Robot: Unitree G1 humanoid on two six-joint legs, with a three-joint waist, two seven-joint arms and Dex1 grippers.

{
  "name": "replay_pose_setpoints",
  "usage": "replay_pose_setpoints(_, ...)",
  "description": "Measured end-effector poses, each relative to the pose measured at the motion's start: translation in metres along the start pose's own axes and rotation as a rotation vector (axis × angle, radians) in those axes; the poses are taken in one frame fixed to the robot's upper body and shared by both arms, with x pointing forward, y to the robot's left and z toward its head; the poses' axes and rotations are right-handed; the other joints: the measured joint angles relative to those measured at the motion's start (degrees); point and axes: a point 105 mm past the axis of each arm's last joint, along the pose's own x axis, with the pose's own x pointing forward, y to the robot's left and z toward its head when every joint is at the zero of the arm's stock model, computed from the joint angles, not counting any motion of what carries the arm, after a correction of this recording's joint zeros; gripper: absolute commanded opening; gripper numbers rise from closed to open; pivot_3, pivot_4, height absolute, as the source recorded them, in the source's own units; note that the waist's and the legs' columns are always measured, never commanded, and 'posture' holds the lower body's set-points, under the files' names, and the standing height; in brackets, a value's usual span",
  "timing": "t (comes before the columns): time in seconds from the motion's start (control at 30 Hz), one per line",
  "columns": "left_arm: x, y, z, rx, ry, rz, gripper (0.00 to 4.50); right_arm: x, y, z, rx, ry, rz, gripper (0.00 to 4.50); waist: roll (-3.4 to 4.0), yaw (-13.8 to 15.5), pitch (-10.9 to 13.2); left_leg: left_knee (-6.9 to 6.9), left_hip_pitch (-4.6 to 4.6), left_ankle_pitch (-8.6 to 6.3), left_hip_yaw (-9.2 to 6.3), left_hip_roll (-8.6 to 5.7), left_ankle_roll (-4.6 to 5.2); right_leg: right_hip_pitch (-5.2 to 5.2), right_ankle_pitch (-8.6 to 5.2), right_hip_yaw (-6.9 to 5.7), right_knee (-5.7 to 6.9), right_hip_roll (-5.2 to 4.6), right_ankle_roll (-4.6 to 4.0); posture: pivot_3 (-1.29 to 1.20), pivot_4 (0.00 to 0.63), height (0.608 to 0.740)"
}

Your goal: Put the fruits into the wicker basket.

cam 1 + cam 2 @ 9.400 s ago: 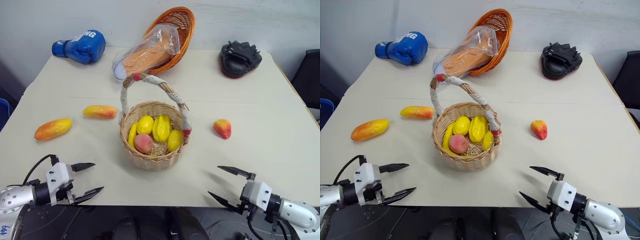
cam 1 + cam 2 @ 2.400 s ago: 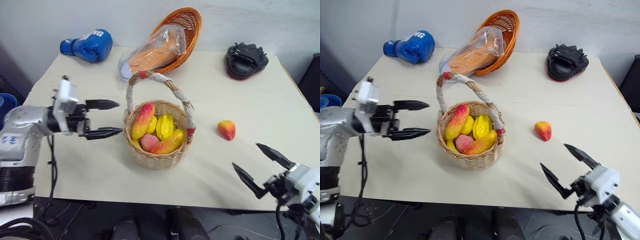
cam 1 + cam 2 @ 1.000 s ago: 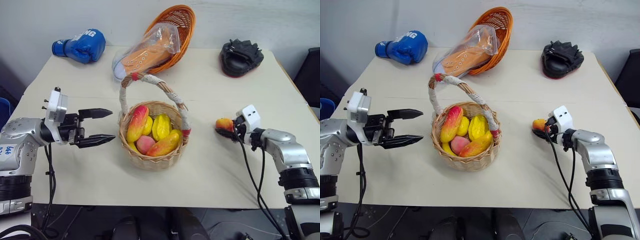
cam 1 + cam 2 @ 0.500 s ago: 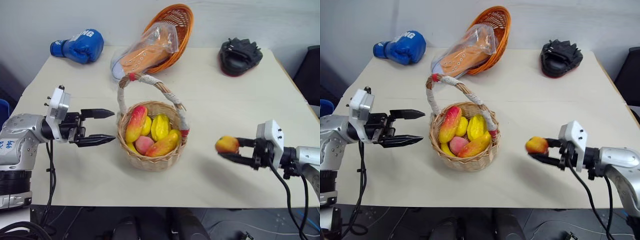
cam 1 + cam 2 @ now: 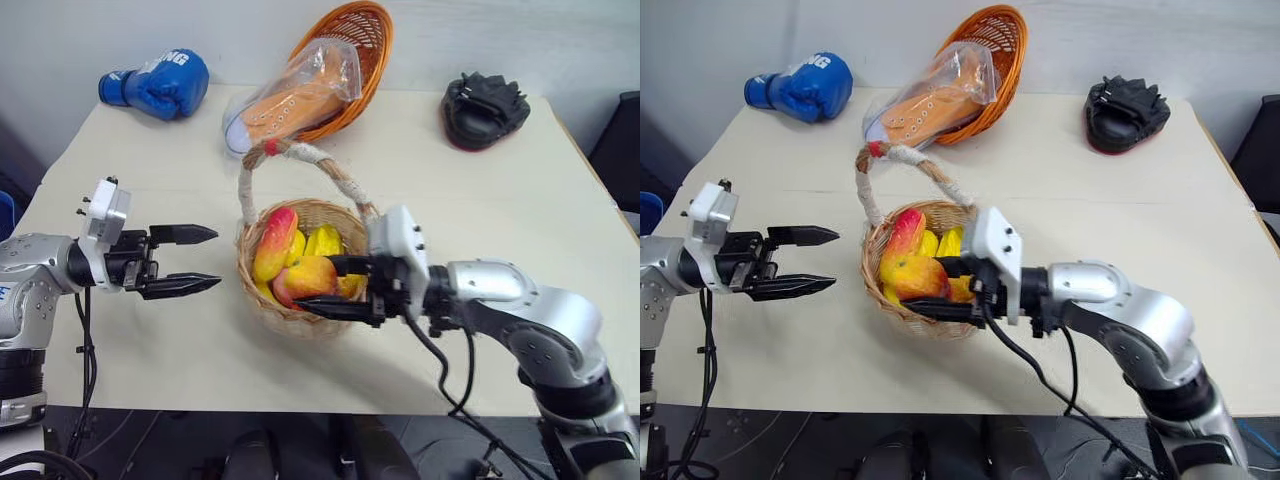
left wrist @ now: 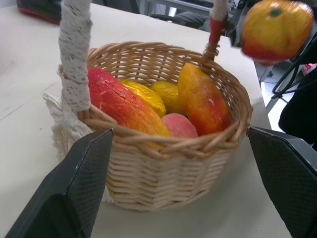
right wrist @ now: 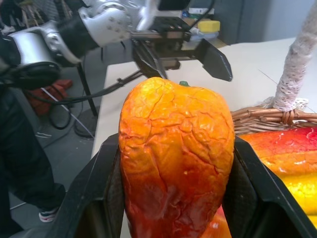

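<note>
One wicker basket (image 5: 300, 285) stands on the table (image 5: 520, 230), and one orange basket (image 5: 350, 45) lies tipped at the back. Two mangoes (image 6: 124, 104) show inside the wicker basket, with three yellow fruits (image 6: 143, 96) and one pink peach (image 6: 179, 125). One small red-orange fruit (image 7: 176, 158) is separate. There is one blue boxing glove (image 5: 155, 85), one black pad (image 5: 485, 105), and one bagged orange shoe (image 5: 295, 95).

- The right gripper (image 5: 318, 287) is carrying the small red-orange fruit (image 5: 310, 276) off the tabletop, leftward, now over the wicker basket (image 5: 262, 310).
- Two mangoes (image 5: 274, 243) are now lying inside the basket.
</note>
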Motion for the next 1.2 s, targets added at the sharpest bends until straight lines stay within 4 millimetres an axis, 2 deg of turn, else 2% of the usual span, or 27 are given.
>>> replay_pose_setpoints(0.1, 0.001, -0.003, -0.001, -0.003, -0.001, 0.0, 4.5, 0.012, -0.012, -0.007, 0.013, 0.023, -0.05, 2.05, 0.0, -0.1, 0.0, -0.01, -0.03, 0.0, 0.01, 0.0, 0.0, -0.04, 0.0, 0.01, 0.0, -0.01, 0.0, 0.0, 0.15, 0.74)
replay_pose_setpoints(0.23, 0.002, -0.002, 0.0, 0.002, -0.004, 0.016, 4.5, 0.017, -0.022, -0.02, 0.039, 0.07, -0.116, 3.42, 0.0, -0.2, 0.0, 0.05, -0.02, 0.01, 0.02, 0.0, -0.01, -0.05, 0.0, 0.01, 0.12, 0.0, 0.0, 0.0, 0.15, 0.74)
replay_pose_setpoints(0.33, 0.003, -0.001, 0.001, 0.008, -0.016, 0.027, 4.5, 0.015, -0.025, -0.021, 0.025, 0.077, -0.14, 4.47, 0.0, -0.2, 0.0, 0.1, 0.01, 0.02, 0.01, 0.0, -0.01, -0.01, 0.0, 0.01, 0.16, 0.01, -0.01, 0.0, 0.15, 0.74)
replay_pose_setpoints(0.43, 0.005, -0.001, 0.0, 0.005, -0.03, 0.029, 4.5, 0.009, -0.023, -0.023, 0.015, 0.065, -0.123, 4.49, 0.0, -0.1, 0.0, 0.11, 0.0, 0.02, 0.01, -0.01, 0.0, 0.0, 0.0, 0.0, 0.16, 0.01, 0.0, 0.0, 0.15, 0.74)
replay_pose_setpoints(0.67, 0.008, 0.0, 0.003, 0.034, -0.038, 0.026, 4.5, -0.042, 0.008, -0.019, 0.005, -0.046, -0.054, 4.49, -0.01, 0.5, 0.0, -0.04, 0.02, 0.0, -0.02, -0.02, 0.01, 0.08, 0.0, -0.04, -0.04, 0.01, 0.01, 0.0, 0.15, 0.74)
replay_pose_setpoints(0.83, 0.01, 0.005, 0.007, 0.059, -0.064, 0.03, 4.5, -0.085, 0.022, -0.038, 0.079, -0.013, -0.115, 4.49, -0.02, 1.1, 0.0, -0.01, 0.27, -0.01, 0.01, -0.07, 0.04, 0.32, 0.01, 0.02, -0.02, 0.02, 0.02, 0.0, 0.15, 0.74)
replay_pose_setpoints(0.97, 0.012, 0.004, 0.006, 0.065, -0.069, 0.024, 4.5, -0.103, 0.03, -0.04, 0.101, -0.03, -0.185, 4.49, -0.02, 1.2, 0.0, -0.06, 0.31, 0.08, -0.07, -0.07, 0.02, 0.32, 0.04, 0.03, 0.08, 0.07, 0.04, 0.0, 0.15, 0.74)
replay_pose_setpoints(1.07, 0.01, 0.005, 0.005, 0.059, -0.07, 0.03, 4.5, -0.132, 0.03, -0.05, 0.12, 0.012, -0.323, 4.49, -0.03, 1.5, 0.0, -0.04, 0.3, 0.09, -0.1, -0.1, 0.02, 0.36, 0.04, 0.03, 0.05, 0.08, 0.05, 0.0, 0.15, 0.74)
replay_pose_setpoints(1.2, 0.007, 0.006, 0.003, 0.046, -0.063, 0.029, 4.5, -0.167, 0.013, -0.044, 0.057, 0.025, -0.486, 4.49, -0.06, 1.1, 0.0, 0.0, 0.36, 0.12, 0.0, -0.16, 0.14, 0.43, 0.2, 0.13, -0.01, 0.04, 0.19, 0.0, 0.15, 0.74)
